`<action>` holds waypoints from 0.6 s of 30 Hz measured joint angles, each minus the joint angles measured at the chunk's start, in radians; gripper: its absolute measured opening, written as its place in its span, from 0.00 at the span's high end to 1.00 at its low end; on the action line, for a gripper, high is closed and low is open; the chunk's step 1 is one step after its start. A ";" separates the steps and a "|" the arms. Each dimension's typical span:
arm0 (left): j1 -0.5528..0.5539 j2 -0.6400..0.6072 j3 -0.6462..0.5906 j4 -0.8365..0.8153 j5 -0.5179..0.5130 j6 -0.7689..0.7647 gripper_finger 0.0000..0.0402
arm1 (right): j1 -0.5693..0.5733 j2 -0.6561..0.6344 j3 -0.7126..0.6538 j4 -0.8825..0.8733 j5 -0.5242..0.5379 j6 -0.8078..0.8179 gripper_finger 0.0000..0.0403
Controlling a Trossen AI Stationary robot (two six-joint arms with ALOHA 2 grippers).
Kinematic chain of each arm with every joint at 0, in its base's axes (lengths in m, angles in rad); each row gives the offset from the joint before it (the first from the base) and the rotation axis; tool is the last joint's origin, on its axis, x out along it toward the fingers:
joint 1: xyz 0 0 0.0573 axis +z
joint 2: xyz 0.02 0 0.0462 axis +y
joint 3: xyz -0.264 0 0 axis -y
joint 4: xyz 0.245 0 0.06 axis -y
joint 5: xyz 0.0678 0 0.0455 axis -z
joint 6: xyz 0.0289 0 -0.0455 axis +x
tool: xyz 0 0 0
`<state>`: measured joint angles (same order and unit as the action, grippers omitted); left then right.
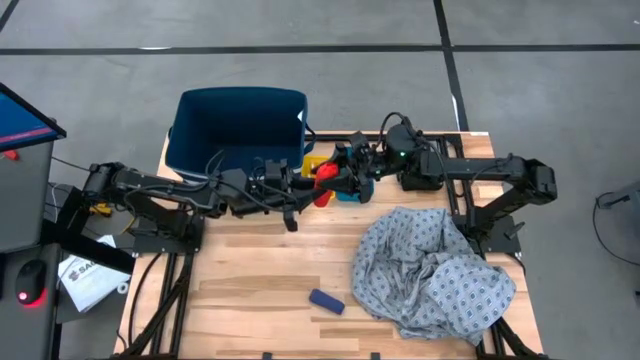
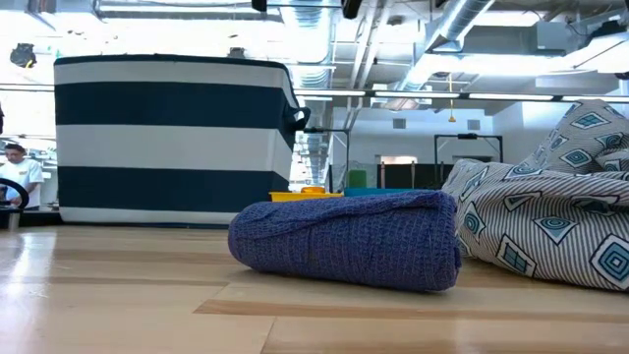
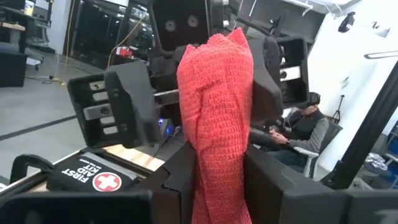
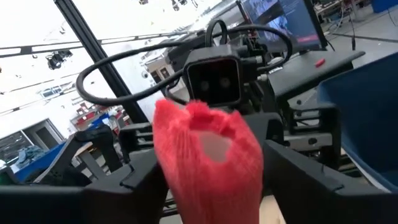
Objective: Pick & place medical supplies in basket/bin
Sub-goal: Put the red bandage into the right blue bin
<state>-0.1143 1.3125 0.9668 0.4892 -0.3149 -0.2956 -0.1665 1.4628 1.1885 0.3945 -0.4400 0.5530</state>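
Red roll passing between two hands beside the basket

High view: the left hand (image 1: 318, 185) and right hand (image 1: 345, 180) meet just right of the basket (image 1: 238, 130), with the red roll (image 1: 326, 178) between them over the yellow tray (image 1: 314, 163) and teal tray (image 1: 352, 192); the gown (image 1: 432, 272) and blue roll (image 1: 326, 301) lie well apart from the basket on the surface (image 1: 250, 280).
Low view: neither hand shows; the blue roll (image 2: 349, 239) lies in front of the basket (image 2: 172, 138).
Left wrist view: the left hand (image 3: 211, 171) is clamped on the red roll (image 3: 216, 112).
Right wrist view: the right hand (image 4: 211, 177) stands wide around the red roll (image 4: 208, 158), not gripping.
Risk, I judge: if the left lets go before the right closes, the roll drops beside the trays.
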 joint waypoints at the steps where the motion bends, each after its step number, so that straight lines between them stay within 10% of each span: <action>1: 0.000 0.000 0.000 0.001 0.000 0.000 0.76 | 0.000 -0.001 0.000 -0.005 -0.001 0.000 0.43; 18: -0.007 -0.005 0.004 -0.085 0.000 -0.028 0.66 | 0.000 -0.010 -0.003 -0.010 -0.004 -0.031 0.78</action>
<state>-0.1208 1.3078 0.9711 0.4044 -0.3153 -0.3239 -0.1665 1.4528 1.1853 0.3847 -0.4438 0.5224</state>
